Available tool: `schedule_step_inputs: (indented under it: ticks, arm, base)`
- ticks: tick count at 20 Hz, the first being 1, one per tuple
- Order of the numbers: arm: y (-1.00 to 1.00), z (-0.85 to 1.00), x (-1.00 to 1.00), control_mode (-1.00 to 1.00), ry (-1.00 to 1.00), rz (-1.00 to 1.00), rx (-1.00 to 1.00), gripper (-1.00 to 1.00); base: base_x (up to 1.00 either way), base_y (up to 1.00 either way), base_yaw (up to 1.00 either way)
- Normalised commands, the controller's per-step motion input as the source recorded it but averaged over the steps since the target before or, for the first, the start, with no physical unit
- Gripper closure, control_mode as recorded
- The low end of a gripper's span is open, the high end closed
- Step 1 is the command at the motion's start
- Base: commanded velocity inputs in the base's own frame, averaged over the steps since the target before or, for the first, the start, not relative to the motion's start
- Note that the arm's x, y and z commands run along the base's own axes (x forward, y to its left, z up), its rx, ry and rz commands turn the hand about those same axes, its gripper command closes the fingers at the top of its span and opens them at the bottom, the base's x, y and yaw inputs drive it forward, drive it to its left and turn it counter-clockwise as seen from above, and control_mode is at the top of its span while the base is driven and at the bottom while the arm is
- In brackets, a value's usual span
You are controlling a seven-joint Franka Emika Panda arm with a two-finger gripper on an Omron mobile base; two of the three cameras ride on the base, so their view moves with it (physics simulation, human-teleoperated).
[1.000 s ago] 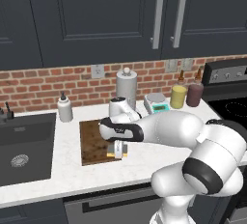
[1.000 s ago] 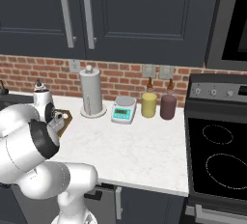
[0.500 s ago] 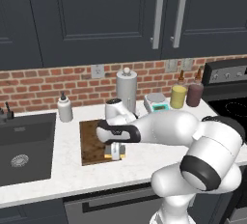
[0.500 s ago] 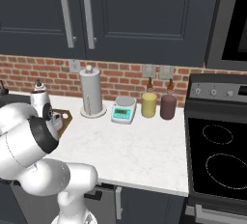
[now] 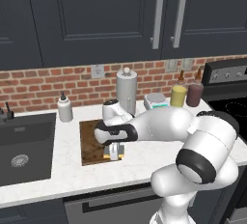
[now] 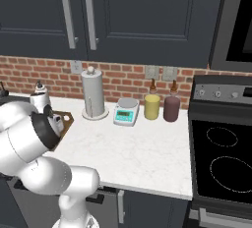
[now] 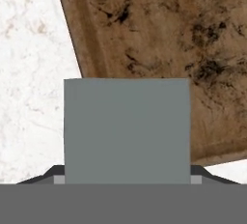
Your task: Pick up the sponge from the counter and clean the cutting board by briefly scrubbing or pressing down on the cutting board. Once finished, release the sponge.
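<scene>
The dark brown stained cutting board (image 5: 90, 140) lies on the white counter (image 5: 72, 175) between the sink and the paper towel roll. My gripper (image 5: 116, 151) points down at the board's near right corner, shut on the sponge (image 5: 117, 157), whose yellow underside shows just at the board's edge. In the hand view the sponge's grey top (image 7: 126, 130) sits between my fingertips (image 7: 195, 175), covering part of the cutting board (image 7: 164, 44) and the counter (image 7: 29, 97) beside it. I cannot tell whether the sponge touches the board. One corner of the board (image 6: 65, 119) peeks past my arm.
A black sink (image 5: 21, 143) lies left of the board, with a soap bottle (image 5: 64, 108) behind it. A paper towel roll (image 5: 126, 90), a teal scale (image 5: 156, 100), a yellow jar (image 5: 178, 95) and a brown jar (image 5: 195, 92) line the brick wall. The stove (image 6: 221, 168) is to the right.
My gripper has stayed almost in place with the sponge, at the board's near right corner.
</scene>
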Motion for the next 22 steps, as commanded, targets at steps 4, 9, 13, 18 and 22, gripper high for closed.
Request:
schedule_step_inputs:
  ticks: [4, 9, 13, 18, 22]
  arm:
    - [0.0, -0.05, 0.08, -1.0, 0.0, 0.0, -0.01, 1.0]
    - [0.0, -0.04, 0.07, -1.0, 0.0, 0.0, 0.0, 1.0]
    - [0.0, -0.03, 0.11, -1.0, 0.0, 0.0, -0.01, 1.0]
    - [0.0, -0.04, 0.16, -1.0, 0.0, 0.0, -0.01, 1.0]
    - [0.0, -0.06, 0.14, -1.0, 0.0, 0.0, -0.01, 1.0]
  base:
    - [0.0, 0.0, 0.0]
    - [0.0, 0.0, 0.0]
    - [0.0, 0.0, 0.0]
    - [0.0, 0.0, 0.0]
    - [0.0, 0.0, 0.0]
